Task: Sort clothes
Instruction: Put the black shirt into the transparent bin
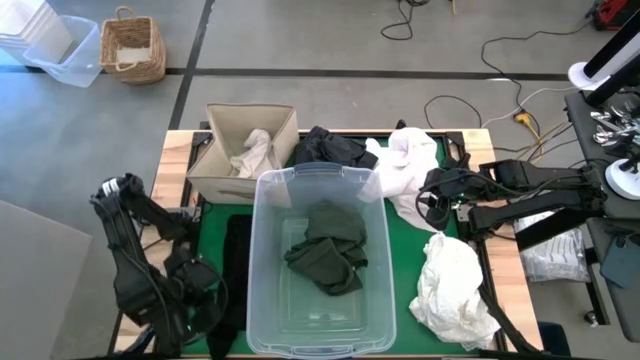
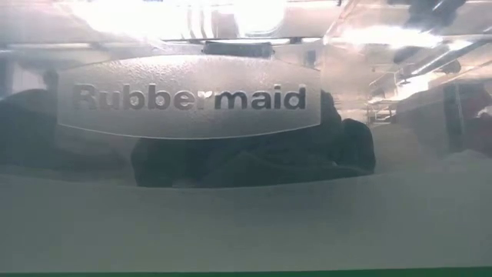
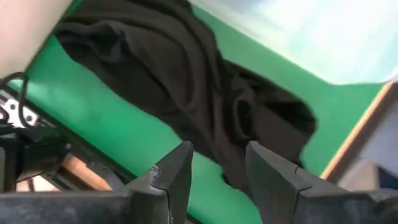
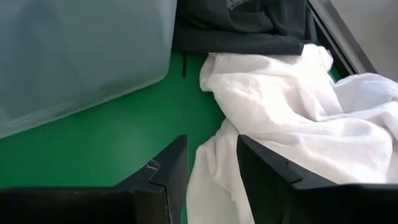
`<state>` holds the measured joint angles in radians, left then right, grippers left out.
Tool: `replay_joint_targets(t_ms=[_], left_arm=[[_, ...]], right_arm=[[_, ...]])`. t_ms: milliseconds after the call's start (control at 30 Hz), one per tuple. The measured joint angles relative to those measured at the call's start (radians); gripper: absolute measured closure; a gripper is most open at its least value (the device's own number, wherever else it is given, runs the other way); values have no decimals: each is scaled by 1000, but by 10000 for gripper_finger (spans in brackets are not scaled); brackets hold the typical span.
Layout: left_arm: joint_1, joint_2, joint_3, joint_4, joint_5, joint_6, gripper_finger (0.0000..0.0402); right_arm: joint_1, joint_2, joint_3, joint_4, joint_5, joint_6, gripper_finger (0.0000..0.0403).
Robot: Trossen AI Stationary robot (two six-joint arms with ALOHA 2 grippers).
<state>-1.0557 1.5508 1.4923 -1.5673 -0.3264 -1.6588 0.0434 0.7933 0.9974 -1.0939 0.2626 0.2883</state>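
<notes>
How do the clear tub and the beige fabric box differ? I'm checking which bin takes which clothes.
The clear plastic tub holds a dark olive garment; the beige fabric box holds a cream one. The tub is see-through and hard-walled; the box is opaque cloth. The tub is larger and sits nearer the arms' side of the table; the box lies behind its left corner. Both are open-topped and hold one visible garment each.

My overhead camera looks straight down on my whole table (image 1: pixel 178 150); the low one sits pressed against the clear tub (image 2: pixel 192 96), seen from the side; my wrist cameras look closely down at the green mat (image 4: pixel 93 149).
</notes>
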Motion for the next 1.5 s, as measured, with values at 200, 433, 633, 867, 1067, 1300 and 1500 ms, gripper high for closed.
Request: replay_joint_targets(t_ms=[200, 433, 633, 867, 1067, 1300, 1500], left_arm=[[-18, 100, -44, 4, -12, 0, 269], [-25, 192, -50, 3, 66, 9, 269], [-28, 243, -49, -4, 77, 59, 269], [-25, 314, -32, 12, 123, 99, 269], [-62, 288, -15, 74, -97, -92, 269], [-101, 277, -21, 71, -75, -265, 269], [-115, 277, -42, 60, -75, -341, 269]], right_arm=[[0, 0, 0, 11, 0, -7, 260], [0, 0, 0, 33, 0, -12, 259], [0, 0, -1, 37, 0, -11, 266], [0, 0, -1, 38, 0, -9, 259], [0, 0, -1, 39, 0, -9, 256], [0, 0, -1, 54, 0, -11, 264], [0, 1, -1, 58, 0, -19, 254]])
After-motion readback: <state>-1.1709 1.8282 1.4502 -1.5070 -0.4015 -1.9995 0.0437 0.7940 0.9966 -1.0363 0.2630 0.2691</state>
